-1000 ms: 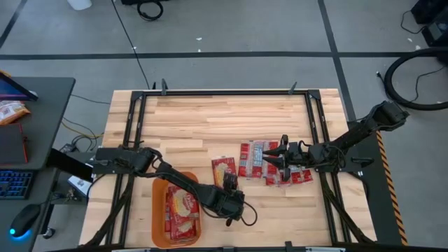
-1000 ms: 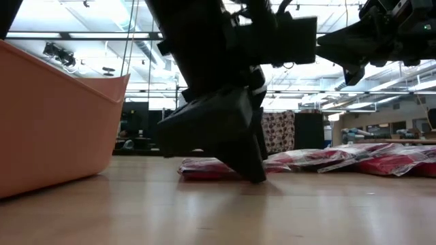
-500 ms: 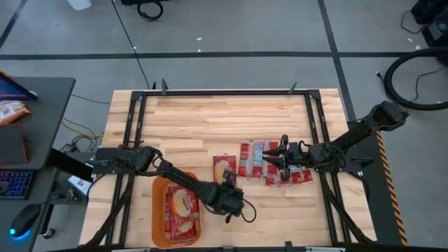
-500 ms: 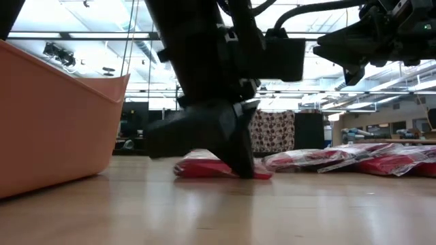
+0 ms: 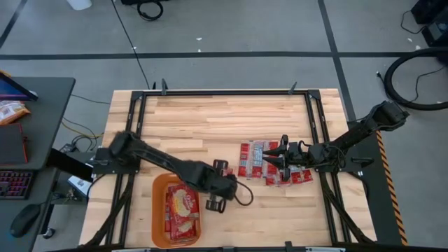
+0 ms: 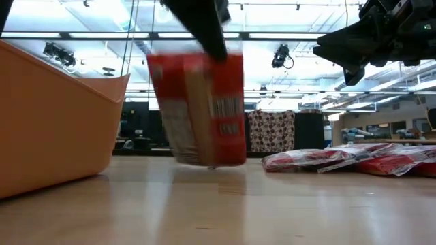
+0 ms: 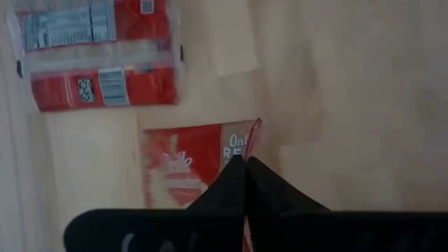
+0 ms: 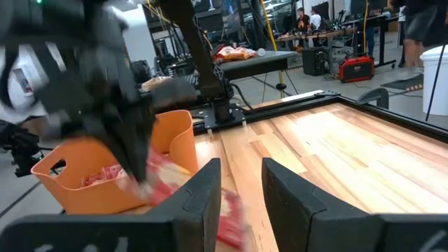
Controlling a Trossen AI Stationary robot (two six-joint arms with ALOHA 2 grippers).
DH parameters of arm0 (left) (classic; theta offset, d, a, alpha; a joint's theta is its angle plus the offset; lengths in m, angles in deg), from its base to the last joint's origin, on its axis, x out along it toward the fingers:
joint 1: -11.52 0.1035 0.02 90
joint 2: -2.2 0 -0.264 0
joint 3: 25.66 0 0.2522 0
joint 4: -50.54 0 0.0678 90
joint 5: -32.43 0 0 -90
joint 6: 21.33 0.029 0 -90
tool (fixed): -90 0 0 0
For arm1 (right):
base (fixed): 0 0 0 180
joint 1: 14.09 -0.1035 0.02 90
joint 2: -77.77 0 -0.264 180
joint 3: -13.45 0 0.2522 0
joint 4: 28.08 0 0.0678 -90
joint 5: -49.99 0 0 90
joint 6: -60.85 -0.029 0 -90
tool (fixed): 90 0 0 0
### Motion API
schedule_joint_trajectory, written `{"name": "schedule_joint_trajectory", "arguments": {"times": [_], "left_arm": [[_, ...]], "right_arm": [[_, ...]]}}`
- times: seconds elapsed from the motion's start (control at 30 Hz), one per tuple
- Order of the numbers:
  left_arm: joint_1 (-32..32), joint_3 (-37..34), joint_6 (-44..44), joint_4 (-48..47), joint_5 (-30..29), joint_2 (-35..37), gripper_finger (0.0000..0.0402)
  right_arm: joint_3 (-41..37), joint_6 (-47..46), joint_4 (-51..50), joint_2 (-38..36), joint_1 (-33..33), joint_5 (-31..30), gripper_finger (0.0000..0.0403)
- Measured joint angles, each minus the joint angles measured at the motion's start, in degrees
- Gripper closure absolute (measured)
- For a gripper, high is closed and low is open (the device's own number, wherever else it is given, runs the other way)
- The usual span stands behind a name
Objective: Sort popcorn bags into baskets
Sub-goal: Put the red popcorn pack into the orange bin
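A red popcorn bag (image 6: 199, 109) hangs from my left gripper (image 7: 245, 164), which is shut on it a little right of the orange basket (image 5: 159, 210). In the high view the left gripper (image 5: 213, 189) hides that bag. The basket (image 6: 54, 116) holds several red packets (image 5: 182, 213). More popcorn bags (image 5: 269, 164) lie flat in a pile on the table's right half, also seen in the low view (image 6: 340, 160) and the left wrist view (image 7: 98, 56). My right gripper (image 5: 280, 159) hovers above that pile, its fingers (image 8: 199, 203) apart with nothing between them. My left gripper pinches the bag's upper edge (image 7: 250, 143) between its two shut fingers, coming from above and pointing down. The bag hangs below the fingers, nearly upright. Its lower edge (image 6: 211, 162) is just clear of the table.
The table's far half (image 5: 224, 119) is bare wood. A metal frame (image 5: 133, 119) runs along the table's edges. Beyond the table, the right wrist view shows a room with benches and equipment.
My left gripper has shut on a bag that lay flat on the table just left of the pile. It has then risen and gone a little toward the basket. The bag has come off the table and now hangs upright below the fingers.
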Motion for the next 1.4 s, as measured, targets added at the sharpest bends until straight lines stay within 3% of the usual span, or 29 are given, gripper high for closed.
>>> {"name": "schedule_joint_trajectory", "arguments": {"times": [0.53,0.7,0.9,1.07,1.3,1.4], "left_arm": [[0.9,0.1,-7.5,-7.3,6.9,18.2,0.0399],[-0.3,0.1,-9.6,-13.2,6.9,22.5,0.0399],[-2.1,0.1,-12.0,-13.7,7.0,27.0,0.0399],[-3.5,0.1,-14.8,-15.0,6.9,29.4,0.0399],[-6.4,0.1,-18.9,-26.7,5.2,29.4,0.0399],[-7.9,-1.0,-19.1,-27.0,3.6,29.1,0.0399]], "right_arm": [[0.0,0.1,0.0,0.0,0.0,0.0,0.0293],[0.0,0.1,0.0,0.0,0.0,0.0,0.0293],[0.0,0.0,0.0,0.0,0.0,0.0,0.0293],[0.0,0.0,0.0,0.0,0.0,0.0,0.0293],[0.0,0.0,0.0,0.0,0.0,0.0,0.0293],[0.0,0.1,0.0,0.0,0.0,0.0,0.0293]]}}
